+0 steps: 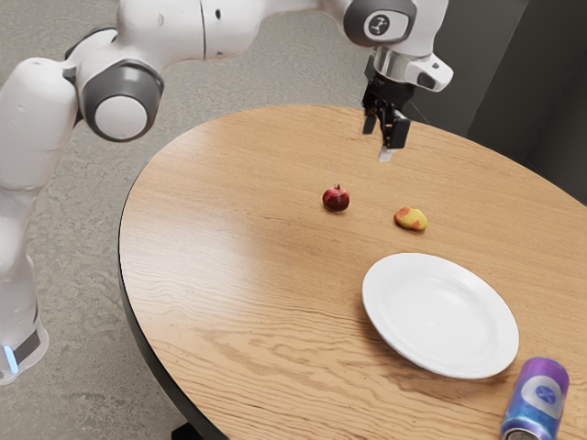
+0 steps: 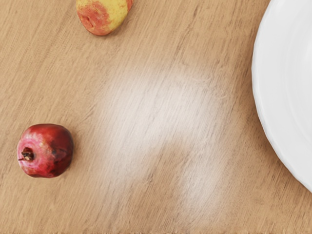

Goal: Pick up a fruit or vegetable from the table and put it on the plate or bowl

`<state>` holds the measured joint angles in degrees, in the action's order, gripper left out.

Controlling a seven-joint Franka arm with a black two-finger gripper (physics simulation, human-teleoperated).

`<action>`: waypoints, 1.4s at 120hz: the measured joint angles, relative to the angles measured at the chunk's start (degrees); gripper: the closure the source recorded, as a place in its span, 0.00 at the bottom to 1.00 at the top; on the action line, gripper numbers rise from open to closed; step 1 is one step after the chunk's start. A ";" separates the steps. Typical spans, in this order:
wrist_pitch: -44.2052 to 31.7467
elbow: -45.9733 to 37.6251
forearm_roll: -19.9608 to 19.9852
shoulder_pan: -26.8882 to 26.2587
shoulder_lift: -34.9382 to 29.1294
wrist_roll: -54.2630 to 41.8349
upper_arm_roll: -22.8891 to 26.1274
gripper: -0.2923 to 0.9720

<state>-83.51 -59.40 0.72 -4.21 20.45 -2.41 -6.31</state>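
Tool (image 1: 381, 142) hangs above round wood-grain table (image 1: 238, 266), glossy white plate (image 1: 440, 316).

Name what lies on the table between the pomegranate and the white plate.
Nothing: bare wood of the table runs from the pomegranate to the plate, plainest in the wrist view. The yellow-red fruit sits off to one side.

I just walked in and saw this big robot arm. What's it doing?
The robot arm's gripper hangs open above the round wooden table, holding nothing. On the table lie a red pomegranate and a yellow-and-red fruit, a little apart. The white plate is bare, so no fruit is on it yet. A purple can sits near the plate.
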 joint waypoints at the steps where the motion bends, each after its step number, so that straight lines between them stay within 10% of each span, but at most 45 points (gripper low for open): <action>1: 0.07 0.01 0.00 0.00 0.01 -0.05 0.00 0.23; 42: 1.45 0.14 0.18 -0.05 -0.48 -1.36 -0.17 0.23; 66: 4.20 -0.30 -0.20 0.22 -5.78 -2.90 -13.77 0.23; 98: 1.55 -27.36 1.07 4.02 -21.48 -8.29 -21.53 0.24; 168: -10.26 -39.07 2.39 -2.70 -21.55 -18.21 -18.93 0.23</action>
<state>-93.77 -98.47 3.11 -6.91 -1.10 -20.62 -25.24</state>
